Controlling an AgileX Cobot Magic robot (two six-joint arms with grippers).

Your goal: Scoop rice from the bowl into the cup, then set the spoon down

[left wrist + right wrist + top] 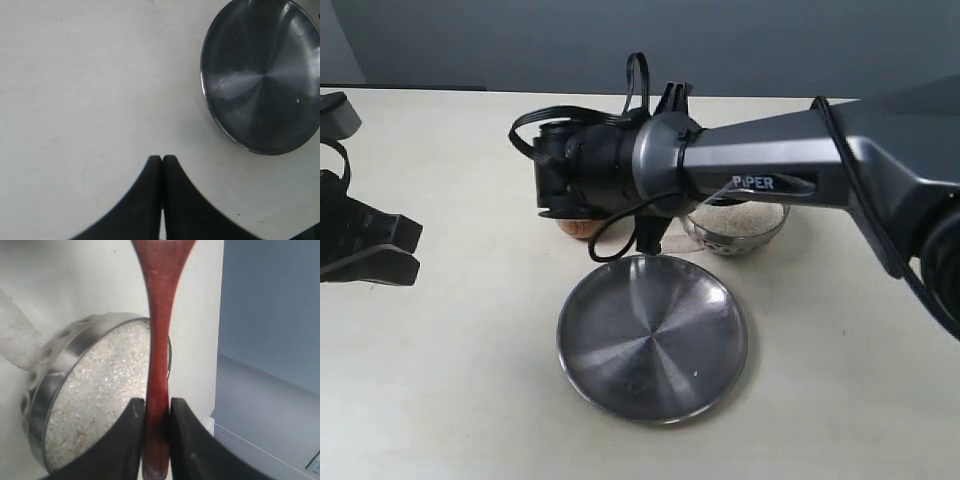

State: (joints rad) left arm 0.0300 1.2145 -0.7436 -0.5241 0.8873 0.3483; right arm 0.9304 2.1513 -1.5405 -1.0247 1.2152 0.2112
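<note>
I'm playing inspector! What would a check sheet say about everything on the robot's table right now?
Surface: pale table, bare around the things.
Job's things: steel bowl full of rice; cup mostly hidden under the right arm; spoon held, head cut off from view.
Clutter: flat steel plate.
Grippers: right gripper shut on the spoon's handle; left gripper shut, holding nothing.
Cables: black loops at the right wrist.
Surroundings: grey wall.
</note>
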